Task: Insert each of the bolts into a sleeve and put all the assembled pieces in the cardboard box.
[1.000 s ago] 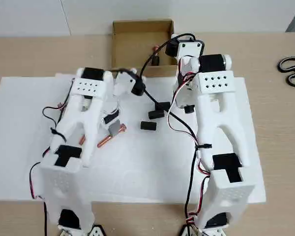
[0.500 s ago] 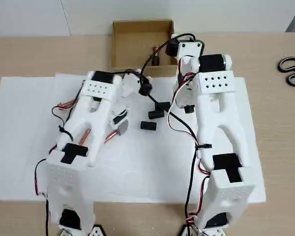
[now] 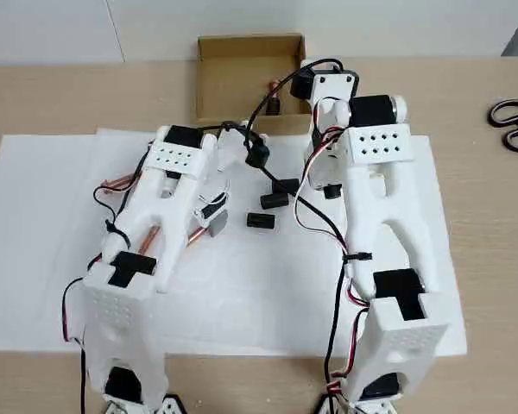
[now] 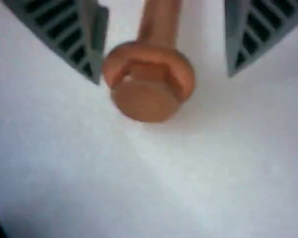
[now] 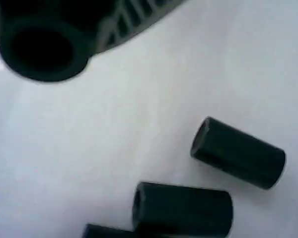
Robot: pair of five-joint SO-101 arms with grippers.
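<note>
my left gripper point(image 4: 164, 72) straddling the bolt point(image 4: 150, 89), fingers point(image 4: 64, 34) apart | shank running along my gap | my right gripper point(image 3: 330, 183) clamping a sleeve point(image 5: 39, 49)

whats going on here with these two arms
The left hand hangs open over a copper bolt lying on the white sheet, a finger on each side, not gripping it. The right hand holds a black sleeve, with loose sleeves lying nearby. The cardboard box sits beyond the sheet.

White arms point(image 3: 380, 198), black servos point(image 3: 373, 109), black cables point(image 3: 319, 220) (pincer fingers point(image 4: 64, 34) ribbed grey)
</note>
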